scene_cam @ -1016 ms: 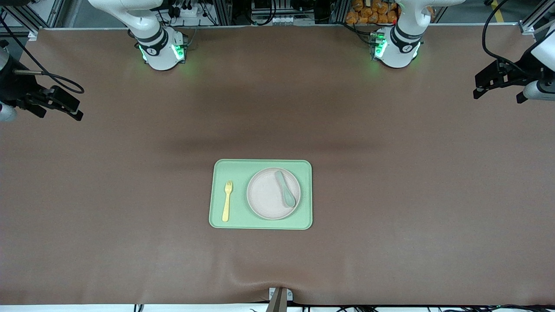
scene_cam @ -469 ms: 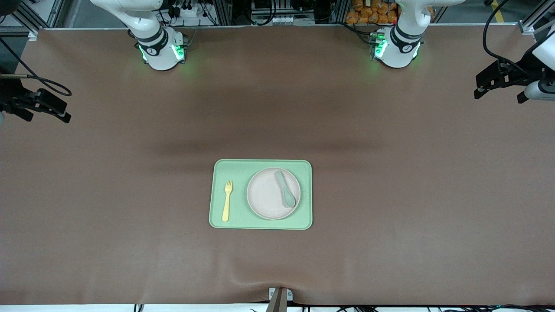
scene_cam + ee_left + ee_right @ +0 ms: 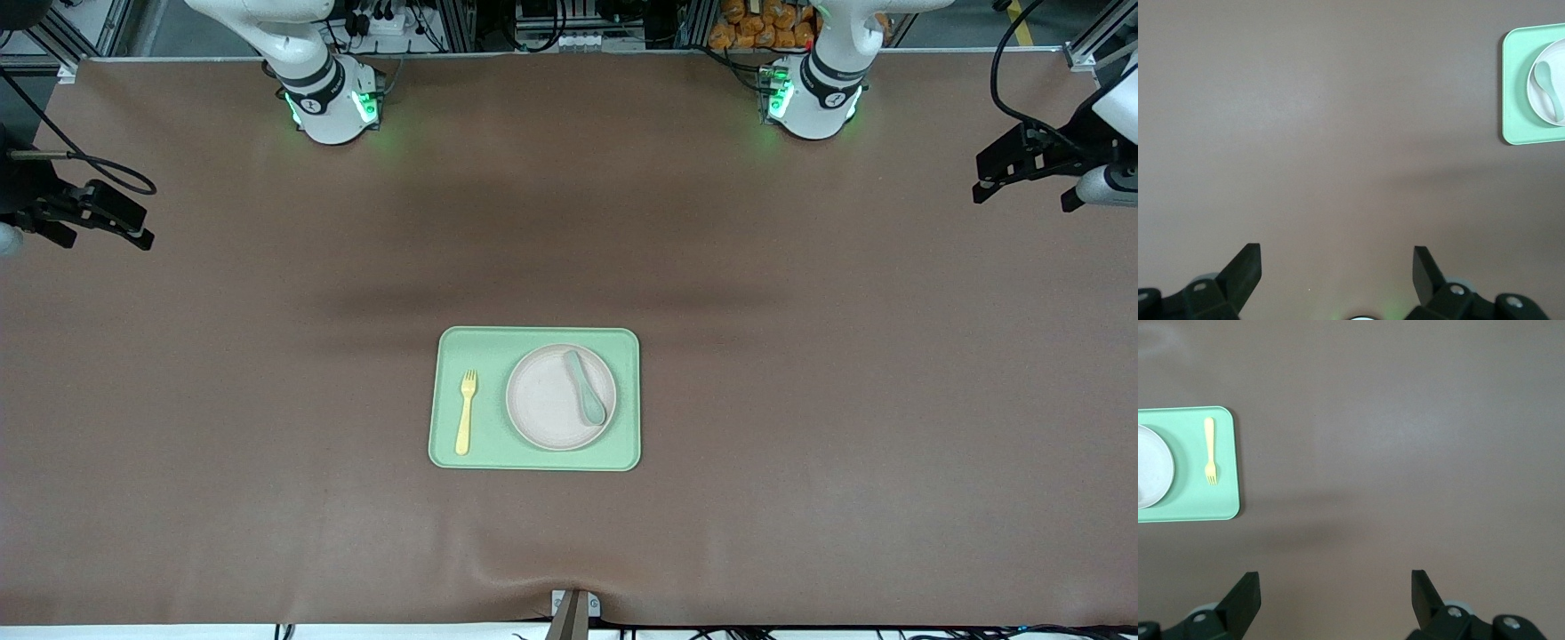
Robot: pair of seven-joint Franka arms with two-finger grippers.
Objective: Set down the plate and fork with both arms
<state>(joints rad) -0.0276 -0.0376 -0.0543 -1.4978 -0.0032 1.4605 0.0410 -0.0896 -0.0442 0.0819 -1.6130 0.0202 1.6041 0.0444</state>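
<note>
**ITEM: table setting, 2 arms, both parked**

- Tray [image 3: 533, 458]: light green, rect., mid-frame, lower half of front view, flat on table [image 3: 800, 356].
- Plate [image 3: 556, 397]: off-white, on tray, toward left arm's end. Green spoon [image 3: 587, 387] lies in it, loose.
- Fork [image 3: 466, 412]: yellow, on tray beside plate w/ bare tray between, toward right arm's end, tines pointing to the bases.
- Right gripper [image 3: 1335, 587]: pincer wide, holds nothing, over bare table at frame edge, well apart from tray.
- Left gripper [image 3: 1337, 260]: pincer wide, empty, over bare table at its own end, upper part of frame.

**Step (judged):** plate & fork look already set on tray, arms waiting at the ends.
- If a pick comes next: right arm for fork, left for plate, as each is nearer.
- Fork is thin & flat: come straight down, pinch across the handle.
- Plate: grip at rim, keep level, else spoon slides.

**Vs. earlier:**
- Right gripper shifted a bit outward toward frame edge, then partly back.
- Left gripper approx. same spot.
- Tray, plate, fork, spoon unmoved.
- Both pincers wide throughout.
</note>
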